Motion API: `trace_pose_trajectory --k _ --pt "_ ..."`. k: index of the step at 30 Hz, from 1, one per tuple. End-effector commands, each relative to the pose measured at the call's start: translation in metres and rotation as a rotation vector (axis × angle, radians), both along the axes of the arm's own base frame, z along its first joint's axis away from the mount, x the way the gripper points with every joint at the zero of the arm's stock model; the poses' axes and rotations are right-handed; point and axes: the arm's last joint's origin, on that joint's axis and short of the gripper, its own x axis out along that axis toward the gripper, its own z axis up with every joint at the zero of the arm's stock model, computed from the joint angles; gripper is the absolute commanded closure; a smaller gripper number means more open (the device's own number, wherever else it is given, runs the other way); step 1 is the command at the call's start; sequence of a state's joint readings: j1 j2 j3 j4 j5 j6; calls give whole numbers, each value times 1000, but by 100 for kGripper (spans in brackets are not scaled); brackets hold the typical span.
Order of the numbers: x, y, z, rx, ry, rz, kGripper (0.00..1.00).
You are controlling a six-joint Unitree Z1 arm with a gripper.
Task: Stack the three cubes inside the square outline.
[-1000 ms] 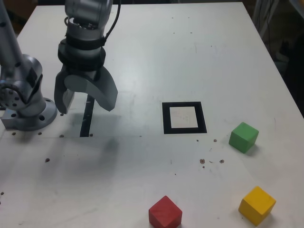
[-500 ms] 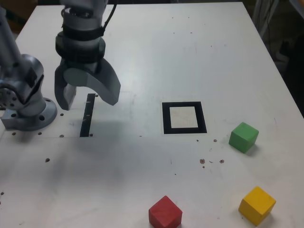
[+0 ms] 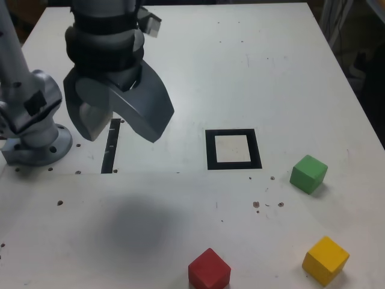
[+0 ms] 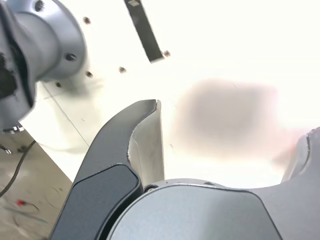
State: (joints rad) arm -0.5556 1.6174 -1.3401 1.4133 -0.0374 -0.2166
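My gripper (image 3: pixel 120 132) hangs open and empty high above the white table (image 3: pixel 198 66), at the exterior view's left, over the straight black tape strip (image 3: pixel 109 150). The square outline (image 3: pixel 233 149), black with a white centre, lies mid-table with nothing inside it. The green cube (image 3: pixel 308 173) sits to the outline's right. Near the front edge lie the red cube (image 3: pixel 209 269) and, further right, the yellow cube (image 3: pixel 325 259). All three cubes rest apart on the table. In the wrist view my gripper (image 4: pixel 232 122) shows wide jaws over bare table and the tape strip (image 4: pixel 145 32); no cube shows there.
The arm's grey base (image 3: pixel 33 129) is bolted at the table's left edge, also visible as the grey base (image 4: pixel 40 45) in the wrist view. Small dark specks (image 3: pixel 264 203) dot the surface near the outline. The floor shows beyond the table's edge (image 4: pixel 30 200).
The gripper has risen off the table and swung slightly toward the exterior view's right, looming larger; its shadow slid forward. The cubes have not moved.
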Motion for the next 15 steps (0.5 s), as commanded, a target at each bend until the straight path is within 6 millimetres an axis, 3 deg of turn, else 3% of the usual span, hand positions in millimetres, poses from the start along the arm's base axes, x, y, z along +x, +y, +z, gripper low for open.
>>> trace_pose_trajectory --k 1,6,15 --pt "4 -14 9 0 -22 -48 6" --pt "17 -69 28 15 -61 -208 7" --pt "26 -157 11 50 -63 -458 7"
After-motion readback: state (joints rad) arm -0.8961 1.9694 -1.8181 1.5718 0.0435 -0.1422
